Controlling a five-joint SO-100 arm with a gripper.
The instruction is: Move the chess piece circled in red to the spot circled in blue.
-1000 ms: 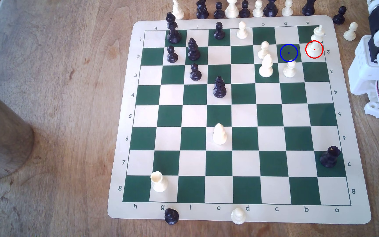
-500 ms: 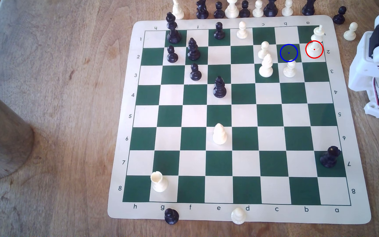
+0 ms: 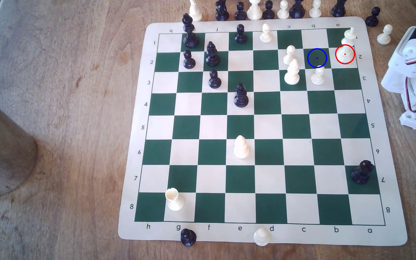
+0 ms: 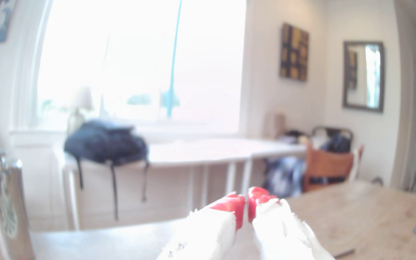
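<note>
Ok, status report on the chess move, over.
Gripper shut, empty, aimed across the room. King upright on its red-ringed square, untouched. Blue-ringed square vacant; cream pawn stands on the adjacent square nearer the camera.

- king (image 3: 346, 48): cream-white, tall, small cross on top, wide round base. Upright, base inside the red ring on a cream square in row 2, last file at the exterior view's right, by the board's far corner. Nothing touching it.
- blue-ringed square (image 3: 317, 58): dark green, thin blue ring with centre dot, directly beside the king's square toward the exterior view's left, same row. Unoccupied; a cream pawn's head overlaps the ring's near edge.
</note>
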